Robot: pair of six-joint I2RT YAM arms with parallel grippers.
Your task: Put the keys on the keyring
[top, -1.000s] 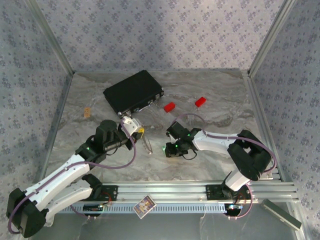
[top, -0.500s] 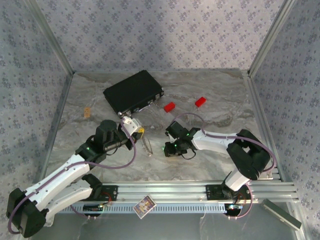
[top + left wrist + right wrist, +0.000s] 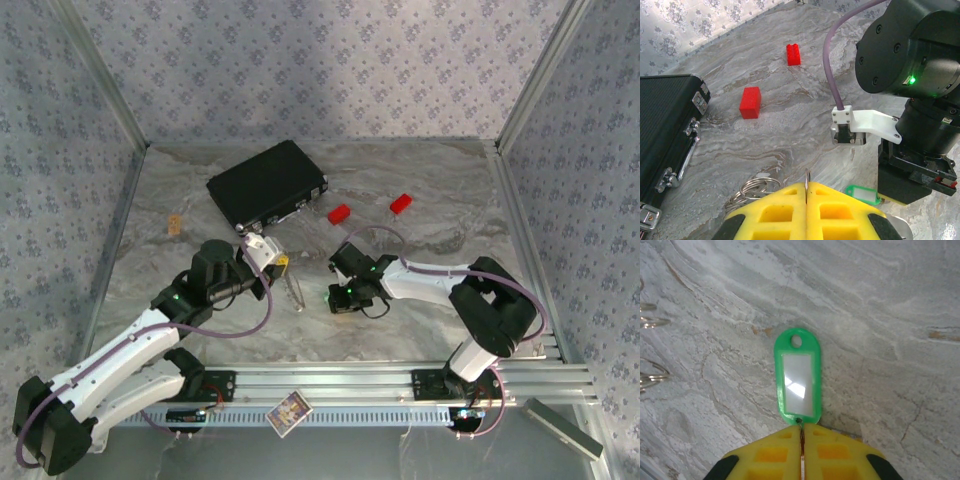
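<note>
Gripping looks done: my right pincer (image 3: 801, 431) clamps the bright green plastic key tag (image 3: 797, 375), my left pincer (image 3: 806, 188) the thin silver keyring (image 3: 756, 184). Next, join them.

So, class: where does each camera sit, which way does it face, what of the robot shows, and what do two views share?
Top external: above and behind the arms, looking down on the table; both arms, left gripper, right gripper.
Left wrist: low, facing across at the right arm's wrist; its yellow fingers pinch a thin metal loop.
Right wrist: facing straight down; its yellow fingers pinch the wire end of the green tag.
Shared: both wrist views see the green tag.
</note>
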